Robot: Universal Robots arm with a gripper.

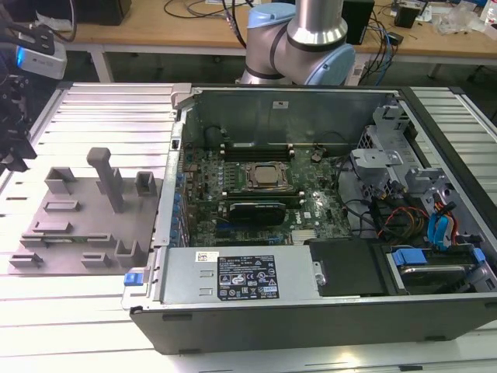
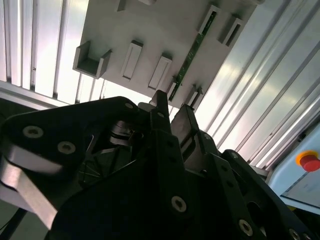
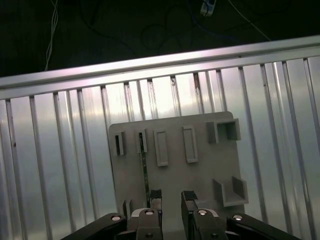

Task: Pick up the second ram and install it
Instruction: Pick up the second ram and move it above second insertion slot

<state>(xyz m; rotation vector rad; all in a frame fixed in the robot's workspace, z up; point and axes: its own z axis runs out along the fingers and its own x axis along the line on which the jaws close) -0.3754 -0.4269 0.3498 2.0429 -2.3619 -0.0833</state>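
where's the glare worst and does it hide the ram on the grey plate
Exterior view: the slatted table blows out white near the camera. Second wrist view: the gripper is silhouetted against bright slats. First wrist view: the only ram shows as a thin dark strip on the holder plate.

The arm [image 1: 299, 35] shows a grey-and-blue joint at twelve o'clock in the exterior view. In both wrist views the gripper [image 3: 172, 196] points downward, its black fingers [image 2: 161, 107] slightly parted and gripping nothing.
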